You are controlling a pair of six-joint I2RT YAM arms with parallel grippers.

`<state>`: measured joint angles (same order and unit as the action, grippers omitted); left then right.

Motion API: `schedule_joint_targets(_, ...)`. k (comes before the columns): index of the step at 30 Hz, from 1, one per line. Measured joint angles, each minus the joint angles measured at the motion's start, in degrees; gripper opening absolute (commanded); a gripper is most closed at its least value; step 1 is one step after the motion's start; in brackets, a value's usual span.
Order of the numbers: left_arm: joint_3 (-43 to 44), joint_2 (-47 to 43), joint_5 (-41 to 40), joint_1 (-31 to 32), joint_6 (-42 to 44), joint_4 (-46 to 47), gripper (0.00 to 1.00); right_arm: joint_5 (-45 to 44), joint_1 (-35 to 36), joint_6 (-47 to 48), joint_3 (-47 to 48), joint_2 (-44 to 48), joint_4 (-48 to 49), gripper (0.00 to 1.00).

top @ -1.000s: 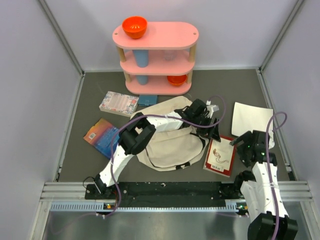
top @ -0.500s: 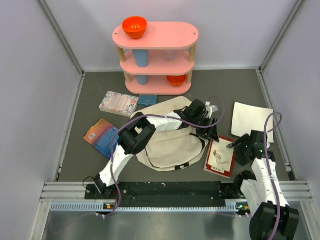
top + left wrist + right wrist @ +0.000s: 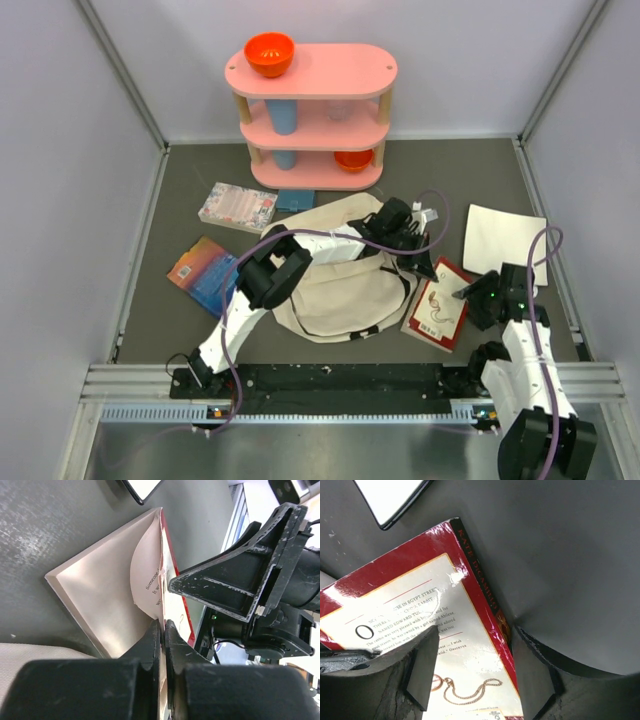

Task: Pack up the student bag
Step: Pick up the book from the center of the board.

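The student bag (image 3: 340, 285), a cream canvas backpack, lies flat in the middle of the mat. A red book (image 3: 440, 308) with a white cover panel rests just right of it. My left gripper (image 3: 418, 268) reaches over the bag. In the left wrist view it (image 3: 163, 625) is shut on the edge of the red book (image 3: 110, 590), whose cover is lifted and a page curls. My right gripper (image 3: 470, 296) hangs open over the book's spine side. One finger (image 3: 420, 665) is above the cover (image 3: 445, 630), the other beyond the spine.
A white sheet (image 3: 503, 238) lies on the mat at the right. A pink shelf (image 3: 312, 115) at the back carries an orange bowl (image 3: 269, 53). A patterned book (image 3: 238, 206), a blue box (image 3: 295, 200) and an orange-blue book (image 3: 203, 272) lie left of the bag.
My left gripper has shut on the red book's edge, and that edge has lifted and shifted. My right gripper has moved in over the book's spine and narrowed.
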<state>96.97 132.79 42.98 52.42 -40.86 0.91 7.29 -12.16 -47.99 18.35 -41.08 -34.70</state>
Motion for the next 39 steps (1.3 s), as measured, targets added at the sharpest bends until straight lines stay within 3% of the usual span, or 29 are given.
schedule_joint_targets(5,0.0,0.0,-0.07,-0.28,0.07,-0.02,0.0,1.18,0.0,-0.04,0.22,1.46,0.35,0.87)
schedule_joint_targets(8,-0.02,-0.52,0.15,-0.66,0.22,-0.02,0.0,1.79,0.0,0.17,1.55,2.75,-0.76,0.92)
schedule_joint_targets(16,-1.64,-11.67,0.63,-3.48,1.95,-0.98,0.0,6.62,0.0,2.71,12.83,4.26,-1.79,0.95)
schedule_joint_targets(24,-5.05,-25.9,0.96,-8.72,3.3,2.54,0.0,19.56,0.0,6.47,20.0,5.81,1.68,0.95)
schedule_joint_targets(32,-8.87,-27.67,2.84,-9.46,2.97,5.6,0.0,34.82,0.24,5.9,18.8,4.07,13.33,0.94)
schedule_joint_targets(39,-10.64,-27.8,3.17,-9.53,2.69,5.7,0.0,34.97,6.12,6.6,16.59,-1.14,17.29,0.93)
